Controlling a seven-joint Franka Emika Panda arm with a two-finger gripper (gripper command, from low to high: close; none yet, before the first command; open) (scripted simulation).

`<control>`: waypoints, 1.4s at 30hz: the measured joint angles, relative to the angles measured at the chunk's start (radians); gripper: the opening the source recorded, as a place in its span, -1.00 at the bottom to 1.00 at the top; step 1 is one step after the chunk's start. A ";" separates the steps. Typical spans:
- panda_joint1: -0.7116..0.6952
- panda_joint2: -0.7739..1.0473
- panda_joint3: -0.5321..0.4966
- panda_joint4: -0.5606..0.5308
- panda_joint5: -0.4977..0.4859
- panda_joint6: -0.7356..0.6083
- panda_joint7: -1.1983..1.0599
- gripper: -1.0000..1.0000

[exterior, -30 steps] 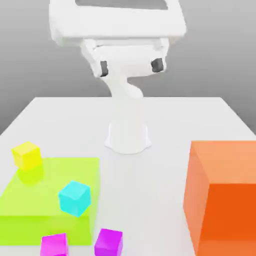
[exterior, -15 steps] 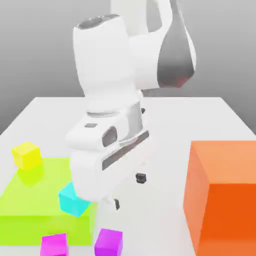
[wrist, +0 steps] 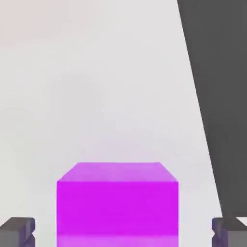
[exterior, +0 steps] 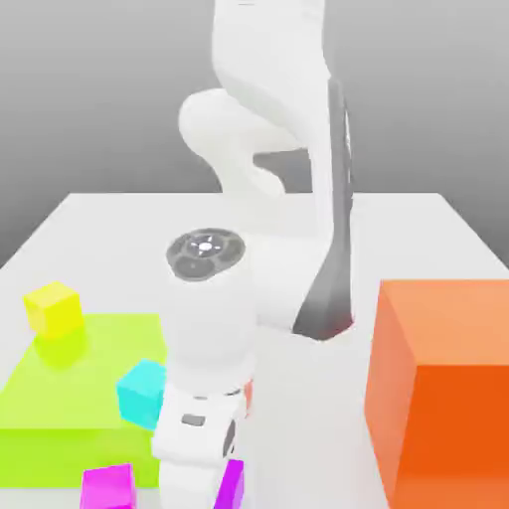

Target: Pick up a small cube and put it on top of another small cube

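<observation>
The gripper (wrist: pixel 123 232) is wide open — its fingers (wrist: pixel 17 230) stand clear of the purple cube (wrist: pixel 117 202) on either side, gripping nothing. The cube sits on the table (wrist: pixel 96 96) between them. The yellow cube (exterior: pixel 53 307) lies well away — on the far left corner of the green slab (exterior: pixel 70 398).

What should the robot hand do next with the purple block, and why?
Probably close its fingers. In the hand view the purple cube sits between the open fingertips, with a gap on each side, so the gripper seems lined up to grab it.

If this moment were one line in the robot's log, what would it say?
phase: reaching | fingers: open, either side of purple cube | cube: on table, not lifted | target: yellow cube untouched
</observation>
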 joint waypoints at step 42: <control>-0.438 -0.718 -0.373 -0.319 -0.599 -0.337 -1.003 1.00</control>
